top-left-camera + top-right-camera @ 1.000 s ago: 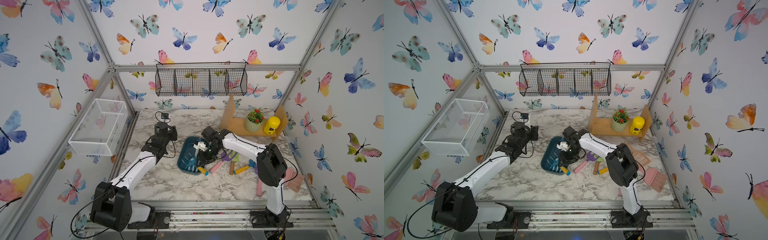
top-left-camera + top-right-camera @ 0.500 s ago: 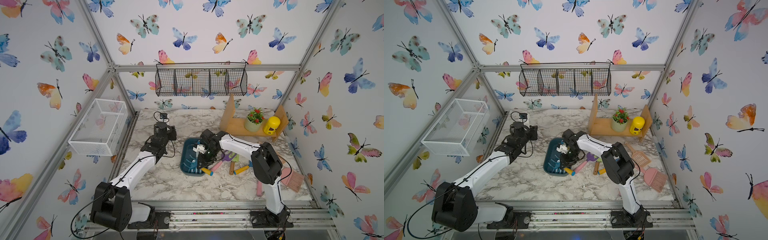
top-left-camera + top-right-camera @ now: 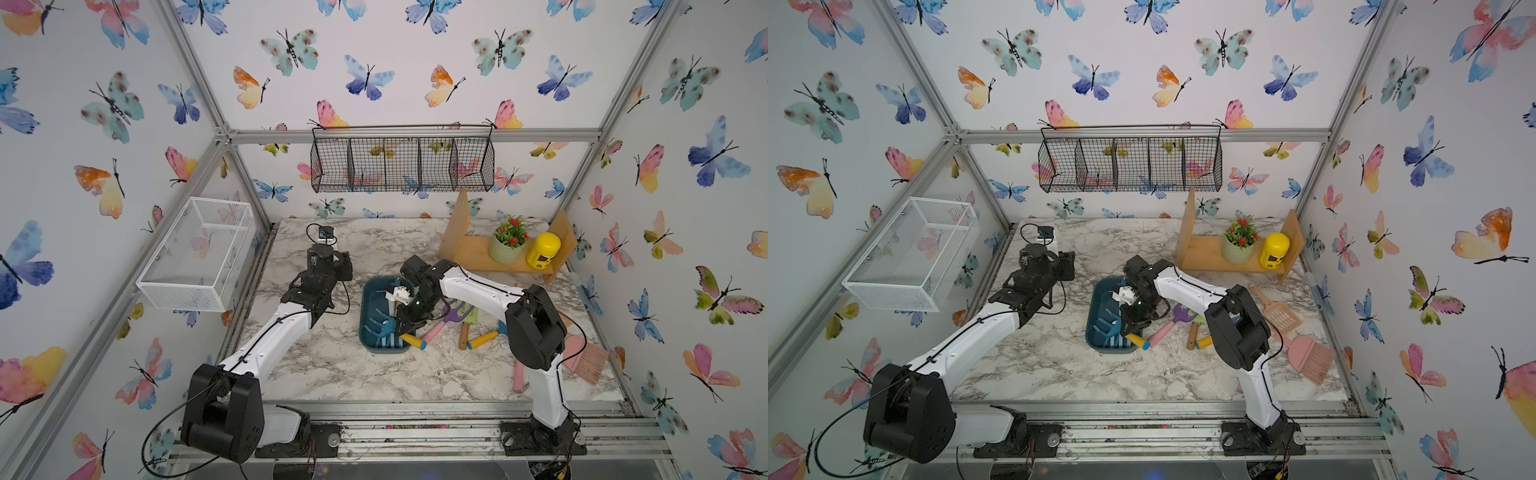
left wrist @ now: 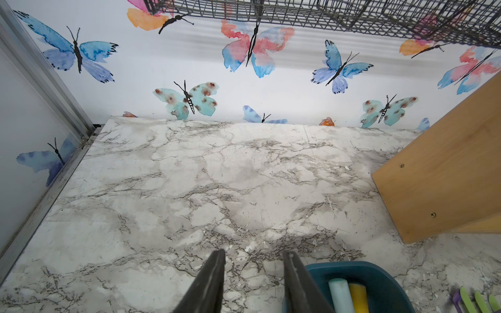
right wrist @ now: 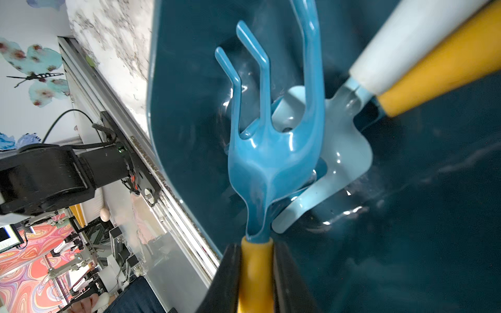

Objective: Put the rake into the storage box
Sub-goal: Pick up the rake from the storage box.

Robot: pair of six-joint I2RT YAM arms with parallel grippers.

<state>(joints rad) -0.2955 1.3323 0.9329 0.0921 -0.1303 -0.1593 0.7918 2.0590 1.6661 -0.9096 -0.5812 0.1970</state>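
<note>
Fingers [image 5: 227, 273]: those of my right gripper [image 5: 256, 252] were clenched on the yellow handle of the rake [image 5: 271, 157], one on each side, just behind the neck.
Held: the rake alone, with nothing else between the jaws.
Long axis: it ran straight out from my grip, handle in the jaws and blue tines furthest from me.
Rake's place: the head lay inside the storage box [image 5: 184, 113], resting over a pale blue tool [image 5: 341, 162].
Handle's tail [image 3: 413, 342]: in a top view it seemed to poke past the box's near corner (so not wholly in, by my judgement).
Coming move: I judged it turned on bringing that tail in line with the box's length before letting go.
Left gripper [image 4: 253, 252]: released and empty over the marble, near the box's far end and the further of the two from the rake.
</note>
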